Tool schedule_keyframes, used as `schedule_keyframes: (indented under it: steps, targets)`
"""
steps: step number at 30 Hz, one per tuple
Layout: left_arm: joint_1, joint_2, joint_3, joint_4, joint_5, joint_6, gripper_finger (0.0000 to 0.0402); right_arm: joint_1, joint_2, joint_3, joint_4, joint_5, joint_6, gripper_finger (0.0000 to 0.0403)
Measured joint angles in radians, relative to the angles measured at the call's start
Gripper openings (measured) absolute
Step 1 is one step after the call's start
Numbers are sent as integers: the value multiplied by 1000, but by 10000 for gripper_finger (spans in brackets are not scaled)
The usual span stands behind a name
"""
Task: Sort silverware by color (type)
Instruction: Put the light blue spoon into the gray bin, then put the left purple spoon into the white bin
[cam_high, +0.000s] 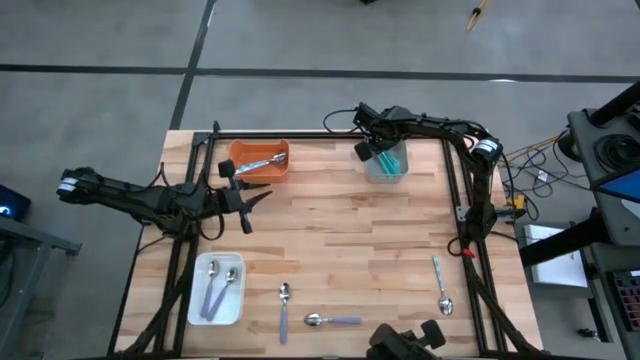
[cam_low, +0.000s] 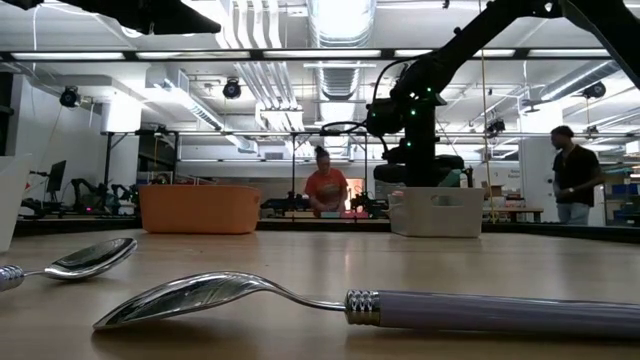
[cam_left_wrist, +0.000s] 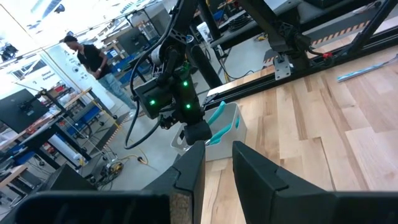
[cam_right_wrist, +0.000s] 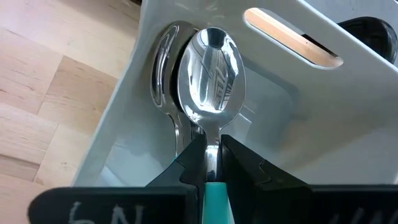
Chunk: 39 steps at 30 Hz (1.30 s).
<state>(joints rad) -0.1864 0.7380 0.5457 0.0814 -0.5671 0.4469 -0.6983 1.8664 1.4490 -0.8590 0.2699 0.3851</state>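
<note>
My right gripper (cam_right_wrist: 212, 155) is at the table's far edge, reaching down into the pale grey tray (cam_high: 386, 163), and is shut on a teal-handled spoon (cam_right_wrist: 211, 74). A second shiny spoon bowl (cam_right_wrist: 163, 65) lies beside it against the tray wall. The left wrist view shows teal handles (cam_left_wrist: 217, 118) sticking out over the tray's rim. My left gripper (cam_high: 243, 203) waits open beside the orange tray (cam_high: 260, 160), which holds a pale blue spoon. Two lavender spoons lie in the white tray (cam_high: 217, 290). Two more lavender spoons (cam_high: 333, 320) (cam_high: 284, 308) and a pale blue one (cam_high: 441, 285) lie flat on the table. My right gripper pinches the teal spoon between its two fingers at the metal neck (cam_right_wrist: 213, 144), just where the teal handle (cam_right_wrist: 215, 199) begins. The fingers come from above, pointing down into the tray and lying along the spoon. The bowl points down inside the tray; whether it rests on the floor, I cannot tell.
A black frame rail runs along the far edge and sides of the table (cam_high: 330, 230). Bare wood lies between the trays and the loose spoons near the near edge. People (cam_low: 323, 190) stand in the room beyond the table.
</note>
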Motion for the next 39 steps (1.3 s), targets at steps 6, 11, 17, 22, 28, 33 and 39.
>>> schedule_keyframes:
  steps: [6, 11, 17, 22, 28, 33, 39]
  targets:
    - [0, 0, 0, 0, 0, 0, 63, 0, 0, 0, 3, 0, 0, 36]
    - [0, 0, 0, 0, 0, 0, 63, 0, 0, 0, 5, 0, 0, 36]
    - [0, 0, 0, 0, 0, 0, 63, 0, 0, 0, 12, 1, 8, 48]
    - [0, 0, 0, -1, 0, 0, 63, -1, 0, 0, 13, -1, 13, 87]
    - [0, 0, 0, -12, 0, 0, 63, -1, -9, 0, 12, -6, 15, 108]
    - [0, 0, 0, -11, 0, 0, 63, 7, -51, 0, 12, -6, 14, 109]
    - [0, 0, 0, -11, 0, 0, 63, 70, -141, 0, 11, -4, 14, 109]
